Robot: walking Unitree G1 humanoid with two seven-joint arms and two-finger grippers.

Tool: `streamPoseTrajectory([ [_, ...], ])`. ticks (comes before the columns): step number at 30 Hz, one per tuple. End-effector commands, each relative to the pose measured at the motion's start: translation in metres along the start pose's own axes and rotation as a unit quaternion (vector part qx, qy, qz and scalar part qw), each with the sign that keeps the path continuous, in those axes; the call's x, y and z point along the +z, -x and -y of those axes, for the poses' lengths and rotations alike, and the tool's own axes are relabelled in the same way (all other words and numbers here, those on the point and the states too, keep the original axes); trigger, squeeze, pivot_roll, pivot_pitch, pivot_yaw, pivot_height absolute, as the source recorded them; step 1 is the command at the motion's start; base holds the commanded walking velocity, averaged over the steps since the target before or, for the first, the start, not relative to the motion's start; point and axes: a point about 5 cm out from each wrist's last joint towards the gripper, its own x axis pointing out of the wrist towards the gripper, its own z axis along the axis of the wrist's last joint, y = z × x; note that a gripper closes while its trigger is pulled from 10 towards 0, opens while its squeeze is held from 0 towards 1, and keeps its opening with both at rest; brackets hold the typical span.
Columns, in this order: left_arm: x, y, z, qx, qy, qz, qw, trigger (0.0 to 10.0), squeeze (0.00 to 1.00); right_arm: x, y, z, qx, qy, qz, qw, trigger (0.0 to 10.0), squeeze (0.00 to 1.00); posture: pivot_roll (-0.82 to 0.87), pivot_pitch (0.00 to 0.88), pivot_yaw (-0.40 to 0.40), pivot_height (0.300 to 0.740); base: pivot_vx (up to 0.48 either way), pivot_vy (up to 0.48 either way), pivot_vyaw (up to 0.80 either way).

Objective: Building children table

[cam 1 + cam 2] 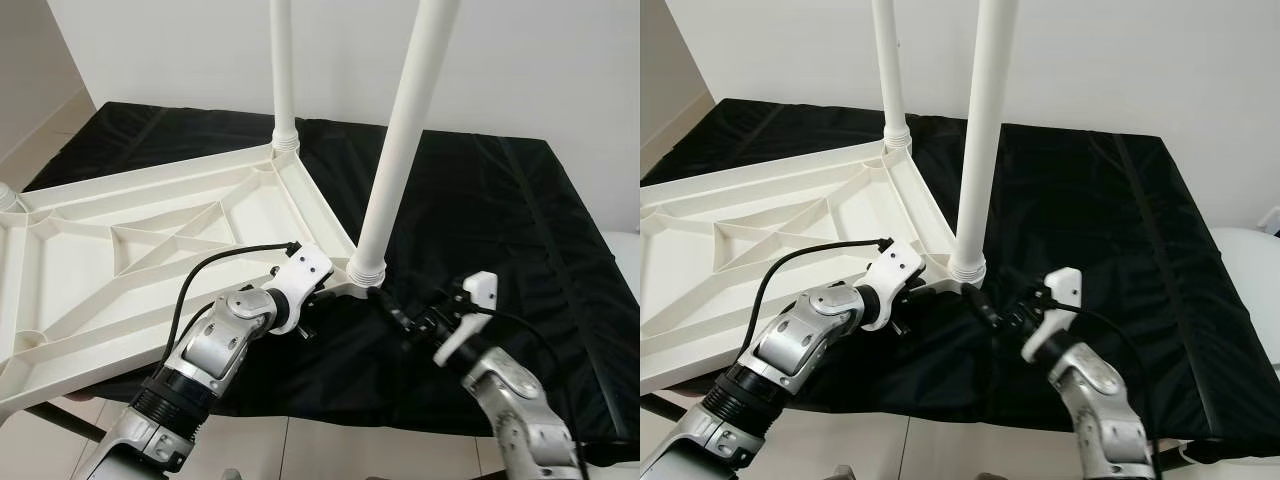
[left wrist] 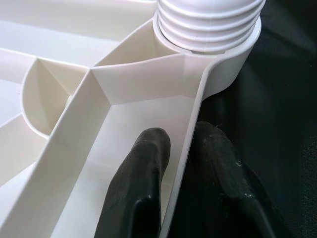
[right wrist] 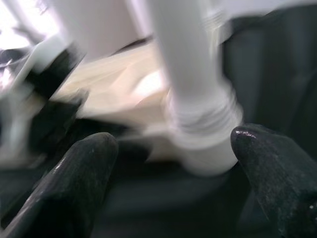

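A white plastic tabletop [image 1: 150,240] lies upside down on a black-covered surface, ribs facing up. At least three white legs stand screwed into its corner sockets: a near leg [image 1: 400,150], a far leg [image 1: 284,70] and one at the left edge of view. My left gripper [image 2: 181,163] is shut on the tabletop's rim wall just beside the near leg's socket [image 2: 210,29], one finger inside the rim and one outside. My right gripper [image 3: 173,163] is open a short way from the near leg's threaded base [image 3: 203,129], its fingers [image 1: 400,318] pointing at it.
The black cloth [image 1: 480,220] covers the surface to the right and behind the tabletop. A white wall rises at the back. Pale tiled floor [image 1: 330,450] shows below the front edge. A white rounded object [image 1: 1250,260] sits at the far right.
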Motion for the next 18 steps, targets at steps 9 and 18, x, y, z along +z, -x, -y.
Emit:
streamPoseTrajectory([
  [9,-0.004,-0.004,-0.004,-0.022,-0.028,-0.018,0.999,10.0,0.0,-0.02,0.017,-0.017,0.124,-0.024,-0.081,0.989,10.0,0.0,-0.06,0.0,0.028,0.74,0.0,0.0,0.0],
  [18,0.001,-0.011,0.003,-0.052,-0.072,-0.017,0.996,10.0,0.0,-0.013,0.0,-0.016,0.161,-0.025,-0.07,0.984,10.0,0.0,-0.04,0.0,0.022,0.74,0.0,0.0,0.0],
])
